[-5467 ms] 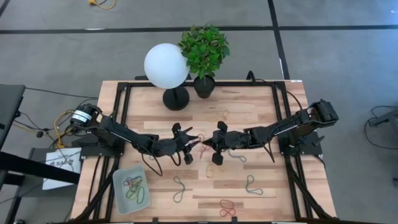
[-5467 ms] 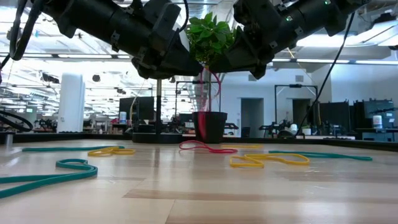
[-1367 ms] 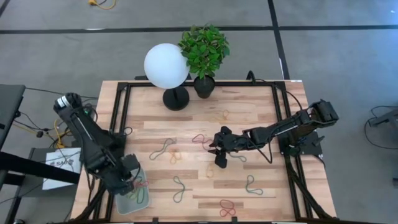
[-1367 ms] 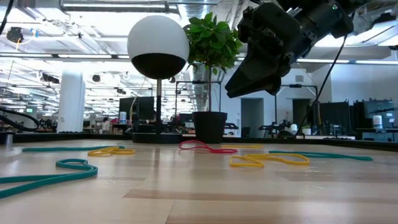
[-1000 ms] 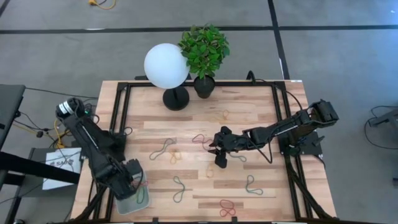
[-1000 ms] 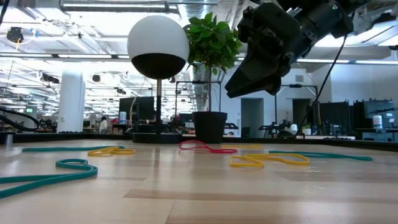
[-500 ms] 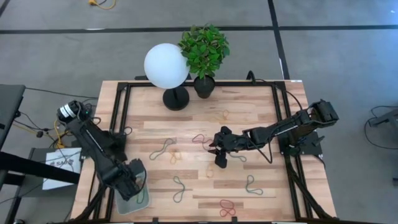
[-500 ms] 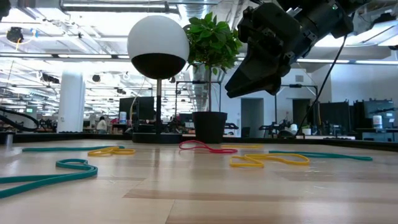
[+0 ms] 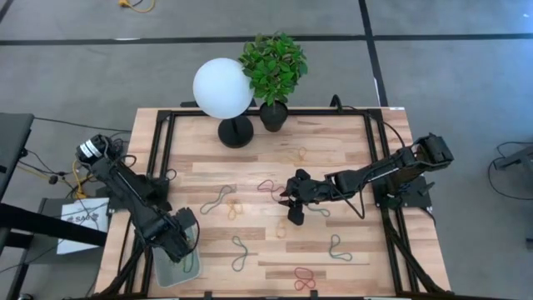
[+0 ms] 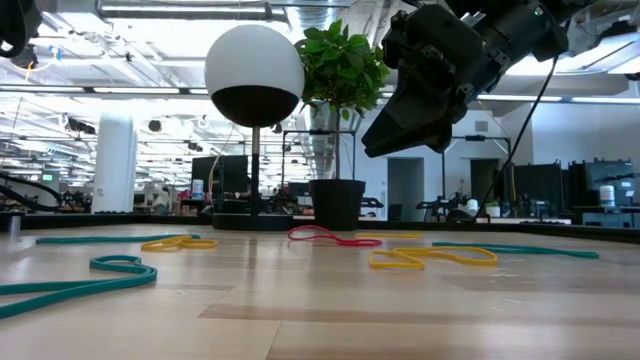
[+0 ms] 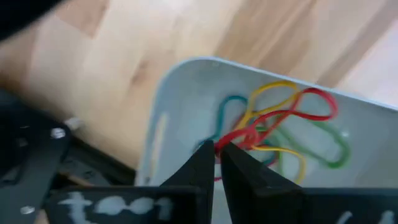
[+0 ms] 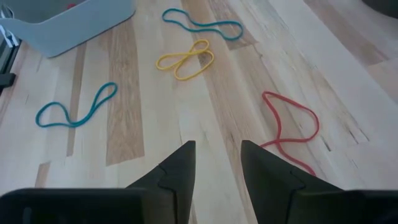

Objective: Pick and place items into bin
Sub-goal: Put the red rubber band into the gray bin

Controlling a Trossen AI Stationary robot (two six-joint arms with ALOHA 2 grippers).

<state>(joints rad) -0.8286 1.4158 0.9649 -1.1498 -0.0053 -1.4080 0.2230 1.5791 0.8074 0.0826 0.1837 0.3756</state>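
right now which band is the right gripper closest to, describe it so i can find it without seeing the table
Start at the potted plant at the table's far edge and come toward the middle, where the right gripper hangs open. The red band lies on the wood just on the plant side of its fingers. It is the only red loop mid-table; the nearby loops are yellow or green.

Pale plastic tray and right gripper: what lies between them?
A yellow rubber-band loop and a teal rubber-band loop, shown in the right wrist view.

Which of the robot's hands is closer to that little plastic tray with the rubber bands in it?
The left hand is nearer, right over the tray. The right hand waits over the table's middle, far from it.
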